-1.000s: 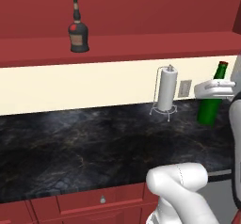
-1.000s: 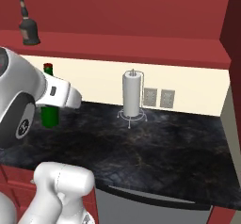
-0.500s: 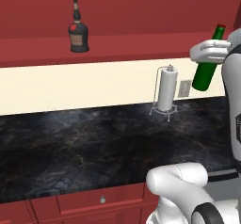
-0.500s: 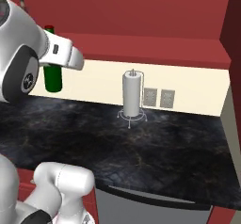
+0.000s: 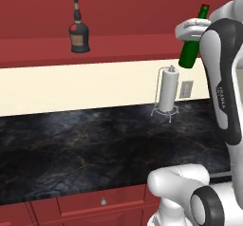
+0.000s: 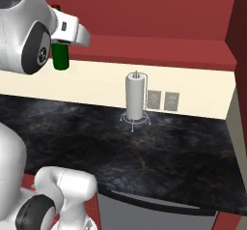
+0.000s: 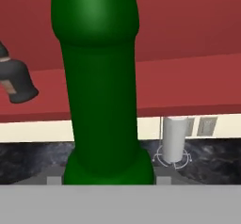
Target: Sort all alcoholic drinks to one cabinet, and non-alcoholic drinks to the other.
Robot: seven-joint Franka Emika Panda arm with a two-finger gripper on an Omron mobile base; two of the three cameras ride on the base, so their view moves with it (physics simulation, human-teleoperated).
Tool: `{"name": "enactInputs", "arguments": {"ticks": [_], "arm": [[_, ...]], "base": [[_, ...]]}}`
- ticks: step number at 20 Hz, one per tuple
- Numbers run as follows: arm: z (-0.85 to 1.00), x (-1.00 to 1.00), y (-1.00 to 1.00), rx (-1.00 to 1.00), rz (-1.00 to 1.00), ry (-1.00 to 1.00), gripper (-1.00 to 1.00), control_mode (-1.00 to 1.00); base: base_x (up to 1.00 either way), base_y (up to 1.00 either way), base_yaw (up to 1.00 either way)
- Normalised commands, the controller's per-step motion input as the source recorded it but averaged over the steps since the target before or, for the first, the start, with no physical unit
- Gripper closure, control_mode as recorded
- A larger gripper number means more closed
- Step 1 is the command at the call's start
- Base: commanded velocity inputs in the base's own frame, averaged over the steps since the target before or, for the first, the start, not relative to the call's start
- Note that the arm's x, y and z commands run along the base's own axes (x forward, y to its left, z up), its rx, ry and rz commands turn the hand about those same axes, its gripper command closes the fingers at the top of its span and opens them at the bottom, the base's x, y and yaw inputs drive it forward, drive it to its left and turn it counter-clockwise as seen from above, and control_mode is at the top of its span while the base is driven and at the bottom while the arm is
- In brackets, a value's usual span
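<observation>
My gripper (image 5: 191, 30) is shut on a slim green bottle (image 5: 191, 50) with a red cap (image 5: 204, 7), an alcoholic drink, and holds it tilted high above the counter at the right, level with the red cabinet shelf (image 5: 123, 44). In the right base view the green bottle (image 6: 60, 58) hangs below the gripper (image 6: 64, 35) at the upper left. The green bottle (image 7: 101, 100) fills the middle of the hand view. A squat dark bottle (image 5: 78, 35) with a pale label stands on the cabinet shelf, far to the left of my gripper; the dark bottle (image 7: 16, 84) also shows at the hand view's left edge.
A paper towel holder (image 5: 167, 91) stands on the black marble counter (image 5: 71, 144) below the held bottle, against the cream wall. Two wall outlets (image 6: 161, 100) sit just right of the paper towel holder (image 6: 135, 98). Red drawers (image 5: 102, 202) run under the counter's front edge.
The arm has lifted the green bottle from just above counter height up to the cabinet shelf's level, tilting it. The dark bottle has not moved.
</observation>
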Motion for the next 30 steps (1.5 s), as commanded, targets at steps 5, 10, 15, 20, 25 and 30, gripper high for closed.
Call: {"name": "enactInputs", "arguments": {"ticks": [5,10,15,20,25,30], "arm": [[0.08,0.72,0.23,-0.01,0.0,-0.09,1.0,-1.0],[0.0,0.77,0.18,-0.03,0.0,-0.02,1.0,-1.0],[0.0,0.82,0.18,-0.05,0.0,0.0,1.0,-1.0],[0.0,0.75,0.15,-0.06,0.0,0.0,1.0,-1.0],[-0.07,0.69,0.06,-0.05,0.0,0.0,1.0,-1.0],[-0.18,0.61,0.0,-0.02,0.0,0.01,1.0,-1.0]], "base": [[0.0,0.0,0.0],[0.0,0.0,0.0],[0.0,0.0,0.0],[0.0,0.0,0.0],[0.0,0.0,0.0],[0.0,0.0,0.0]]}}
